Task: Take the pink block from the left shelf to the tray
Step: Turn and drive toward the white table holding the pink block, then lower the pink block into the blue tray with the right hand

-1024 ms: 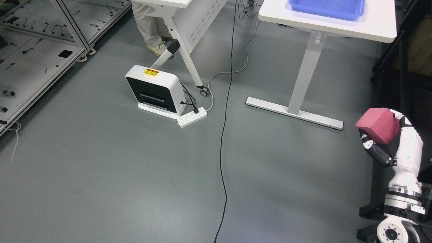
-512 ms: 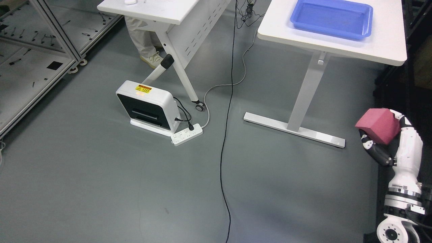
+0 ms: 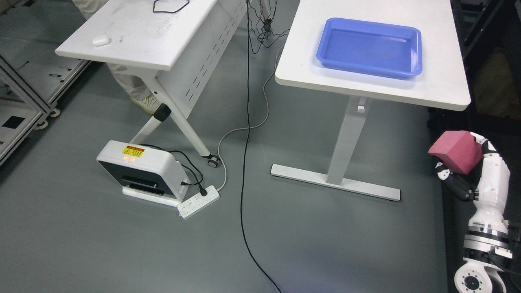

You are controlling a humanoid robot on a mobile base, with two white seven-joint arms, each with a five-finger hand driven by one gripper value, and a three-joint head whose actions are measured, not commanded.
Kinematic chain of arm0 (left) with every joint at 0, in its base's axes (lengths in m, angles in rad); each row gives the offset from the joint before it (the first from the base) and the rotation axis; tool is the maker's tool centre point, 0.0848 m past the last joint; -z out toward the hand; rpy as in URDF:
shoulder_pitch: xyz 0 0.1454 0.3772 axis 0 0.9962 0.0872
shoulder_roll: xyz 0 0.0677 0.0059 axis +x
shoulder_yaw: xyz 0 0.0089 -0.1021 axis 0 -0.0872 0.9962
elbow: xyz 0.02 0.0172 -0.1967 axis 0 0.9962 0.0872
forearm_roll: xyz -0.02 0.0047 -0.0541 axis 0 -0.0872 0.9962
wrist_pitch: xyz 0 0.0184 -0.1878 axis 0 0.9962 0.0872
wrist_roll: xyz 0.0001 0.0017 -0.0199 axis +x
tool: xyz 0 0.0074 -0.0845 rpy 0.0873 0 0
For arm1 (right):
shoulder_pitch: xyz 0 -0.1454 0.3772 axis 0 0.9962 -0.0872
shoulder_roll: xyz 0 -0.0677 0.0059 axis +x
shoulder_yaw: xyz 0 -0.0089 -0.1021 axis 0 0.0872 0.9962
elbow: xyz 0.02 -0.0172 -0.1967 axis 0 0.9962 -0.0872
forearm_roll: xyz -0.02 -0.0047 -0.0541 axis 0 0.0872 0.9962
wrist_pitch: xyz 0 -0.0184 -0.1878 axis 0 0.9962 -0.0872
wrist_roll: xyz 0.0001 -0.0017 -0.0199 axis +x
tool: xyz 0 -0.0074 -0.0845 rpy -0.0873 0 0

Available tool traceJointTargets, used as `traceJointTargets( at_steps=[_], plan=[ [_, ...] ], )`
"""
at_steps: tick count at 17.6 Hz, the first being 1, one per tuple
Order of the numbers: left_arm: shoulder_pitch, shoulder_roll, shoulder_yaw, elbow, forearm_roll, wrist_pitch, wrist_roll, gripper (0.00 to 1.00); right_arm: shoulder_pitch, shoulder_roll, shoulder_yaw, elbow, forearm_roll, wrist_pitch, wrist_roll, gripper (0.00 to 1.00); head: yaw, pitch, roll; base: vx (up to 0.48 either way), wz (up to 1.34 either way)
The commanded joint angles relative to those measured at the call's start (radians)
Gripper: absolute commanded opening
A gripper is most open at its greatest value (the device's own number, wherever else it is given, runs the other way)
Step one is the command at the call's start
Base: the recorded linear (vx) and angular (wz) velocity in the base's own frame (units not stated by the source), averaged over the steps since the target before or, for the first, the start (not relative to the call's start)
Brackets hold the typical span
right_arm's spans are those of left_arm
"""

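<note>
Right robot hand (image 3: 456,171) closed around matte pink foam block (image 3: 456,151); shallow blue plastic tray (image 3: 369,67) up-left on white desk (image 3: 439,87), well apart.

Block: matte pink foam cube (image 3: 456,151), tilted on one corner, held off the floor at right.
Tray: shallow blue plastic rectangular tray (image 3: 412,66), flat on white tabletop.

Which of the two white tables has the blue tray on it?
The right-hand table, nearest the right hand, carries the blue tray. The left table has none.
</note>
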Motion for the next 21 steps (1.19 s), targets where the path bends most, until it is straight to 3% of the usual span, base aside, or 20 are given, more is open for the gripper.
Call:
traceJointTargets(
  at_steps=[1,16,21],
  plan=[
    [0.009,0.017,0.0,0.0,-0.002,-0.001,0.001,1.0,0.0,-0.017,-0.001,0.001,0.0,0.001,0.0,0.04,0.0,0.0,0.0,0.381,-0.17],
    [0.009,0.017,0.0,0.0,-0.002,-0.001,0.001,1.0,0.008,-0.018,0.001,0.001,0.0,0.001,0.013,0.06,0.0,0.0,0.0,0.359,0.09],
    [0.009,0.017,0.0,0.0,-0.002,-0.001,0.001,1.0,0.018,-0.021,0.031,0.008,0.002,0.004,0.082,0.07,0.0,0.0,0.0,0.234,0.06]
  ],
)
